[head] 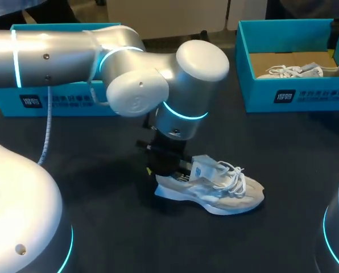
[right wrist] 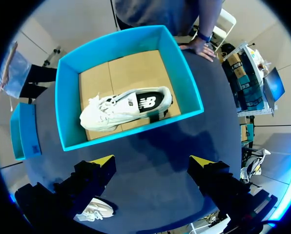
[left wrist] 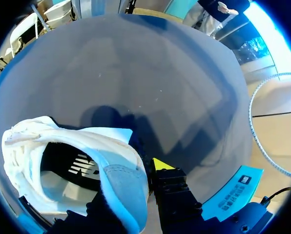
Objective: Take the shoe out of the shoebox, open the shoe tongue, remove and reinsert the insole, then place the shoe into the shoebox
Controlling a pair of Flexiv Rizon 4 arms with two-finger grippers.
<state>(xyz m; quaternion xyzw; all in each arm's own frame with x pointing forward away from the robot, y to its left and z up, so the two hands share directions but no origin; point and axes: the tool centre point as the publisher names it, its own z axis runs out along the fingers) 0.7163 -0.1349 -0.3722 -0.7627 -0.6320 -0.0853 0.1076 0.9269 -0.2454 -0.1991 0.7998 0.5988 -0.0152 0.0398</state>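
Observation:
A white sneaker stands on the dark table, its toe pointing right. My left gripper comes down from above and is shut on its heel. In the left wrist view the heel wall sits between the fingers. One yellow fingertip shows outside the heel; the other is hidden behind it, on the shoe's inner side. The black insole shows in the shoe's mouth. My right gripper hangs open, high above the teal shoebox, which holds a second white shoe.
The shoebox stands at the back right, and a second teal shoebox at the back left behind my left arm. A person's hand rests on the table edge beyond the box.

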